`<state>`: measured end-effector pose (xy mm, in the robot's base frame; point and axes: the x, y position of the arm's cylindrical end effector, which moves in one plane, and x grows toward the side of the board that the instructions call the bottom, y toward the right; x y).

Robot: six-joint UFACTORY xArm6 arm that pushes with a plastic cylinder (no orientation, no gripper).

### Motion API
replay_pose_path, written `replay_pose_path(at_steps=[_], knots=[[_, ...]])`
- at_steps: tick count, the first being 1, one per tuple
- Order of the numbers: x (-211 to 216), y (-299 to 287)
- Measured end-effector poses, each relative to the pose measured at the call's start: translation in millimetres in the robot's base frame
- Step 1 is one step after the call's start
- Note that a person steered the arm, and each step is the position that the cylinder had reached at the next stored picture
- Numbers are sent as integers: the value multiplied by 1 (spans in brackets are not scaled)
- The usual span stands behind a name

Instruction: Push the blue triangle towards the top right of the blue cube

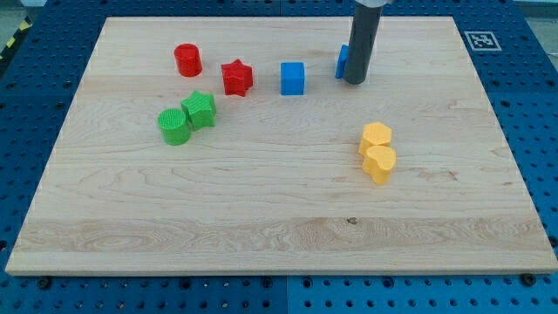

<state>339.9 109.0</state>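
Note:
The blue cube (293,78) sits on the wooden board near the view's top centre. The blue triangle (342,62) lies to the cube's right and slightly higher, mostly hidden behind my rod; only its left edge shows. My tip (354,82) rests on the board right against the triangle's right side, a little lower than it. The rod rises straight up out of the view's top.
A red star (236,78) and red cylinder (187,60) lie left of the cube. A green star (200,110) and green cylinder (174,126) touch further left. A yellow hexagon and a yellow heart sit together right of centre. The board's top edge (279,17) is close above the triangle.

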Motion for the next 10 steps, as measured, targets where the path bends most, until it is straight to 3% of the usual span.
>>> replay_pose_path(at_steps=[3,10], knots=[[-2,29],[-39,-32]])
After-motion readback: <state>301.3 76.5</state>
